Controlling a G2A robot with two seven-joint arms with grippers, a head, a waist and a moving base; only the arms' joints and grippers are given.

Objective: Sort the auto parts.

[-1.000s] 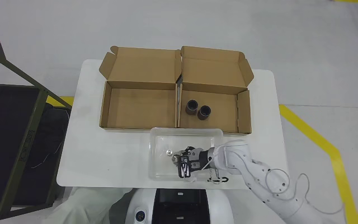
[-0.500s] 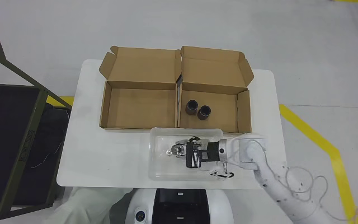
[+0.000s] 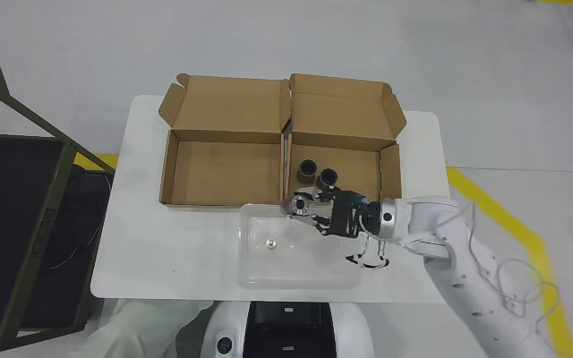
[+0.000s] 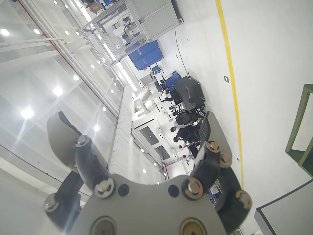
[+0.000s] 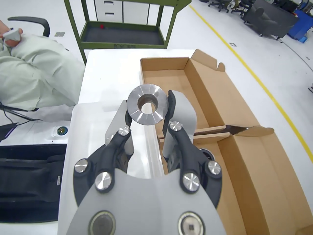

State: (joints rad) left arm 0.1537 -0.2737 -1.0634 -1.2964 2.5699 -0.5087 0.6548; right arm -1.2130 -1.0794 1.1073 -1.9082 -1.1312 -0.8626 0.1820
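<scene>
Right gripper (image 5: 148, 113) is clamped on a metal ring (image 5: 156, 94), up over the tray (image 3: 246, 268) at its far edge, just beside the right box (image 3: 390, 179) with 2 black sleeves (image 3: 307, 168) (image 3: 327, 178) in it. Left gripper (image 4: 133, 121) is spread wide apart, aimed off at the room.

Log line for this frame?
right gripper: shut on metal ring, over tray rim | left gripper: open, empty | tray: one small part

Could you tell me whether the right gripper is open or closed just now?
Shut on the silver ring: the right wrist view shows the right gripper with its fingers pressed against both sides of it.
</scene>
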